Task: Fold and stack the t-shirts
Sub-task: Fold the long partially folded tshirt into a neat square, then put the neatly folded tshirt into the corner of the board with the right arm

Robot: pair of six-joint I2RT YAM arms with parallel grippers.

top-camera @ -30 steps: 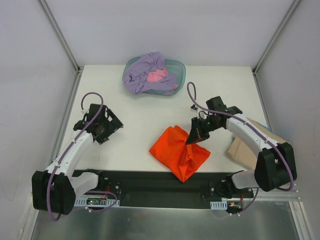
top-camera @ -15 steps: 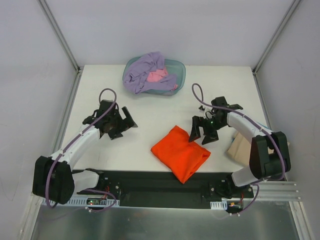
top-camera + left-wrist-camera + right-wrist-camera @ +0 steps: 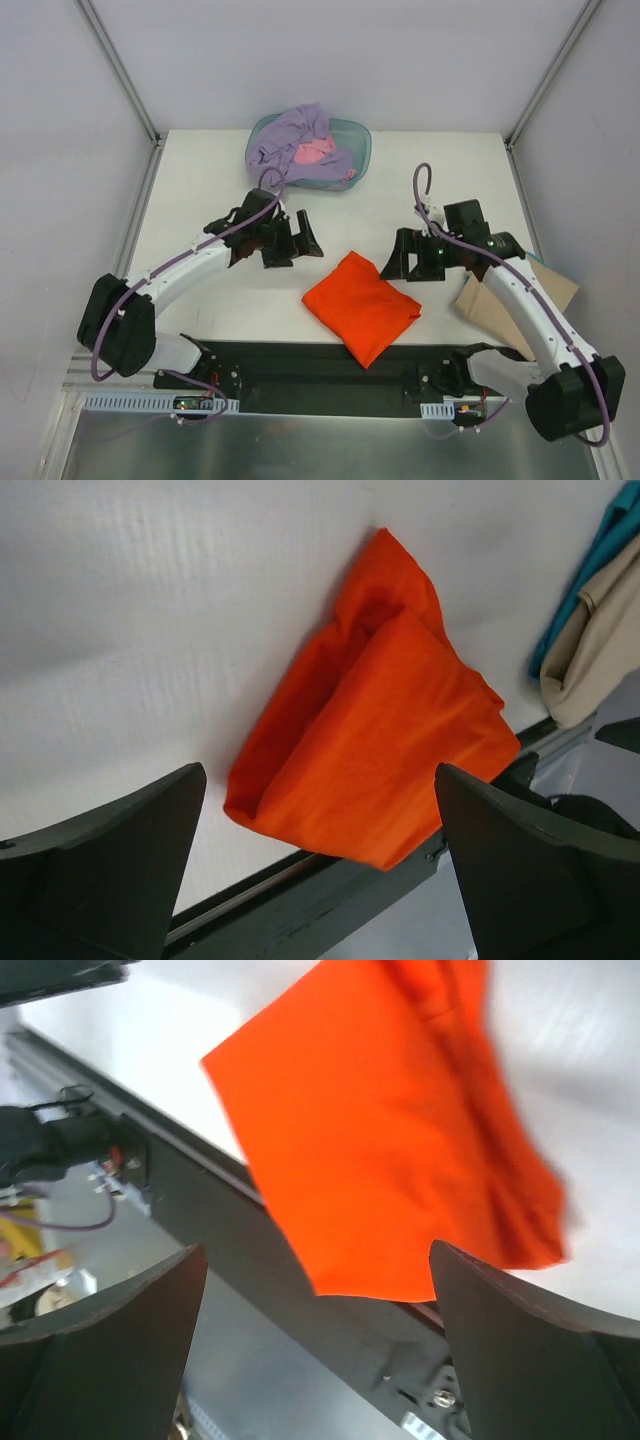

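Colour-wise: the folded t-shirt (image 3: 360, 305) out front is a loud, plain orange-red with no print. In the see-through teal tub (image 3: 360, 140) there's a lavender-purple t-shirt (image 3: 290, 140) bunched over a pink t-shirt (image 3: 315, 152), both plain too. The table (image 3: 330, 215) is white, the folded t-shirt at the right is tan, and the arms (image 3: 185, 268) are white with black joints and purple cables (image 3: 420, 190).

The orange-red t-shirt (image 3: 360, 305) is soft matt cloth, lightly creased; table (image 3: 450, 170) smooth, matt; tub (image 3: 361, 136) translucent plastic; tan t-shirt soft matt cloth.
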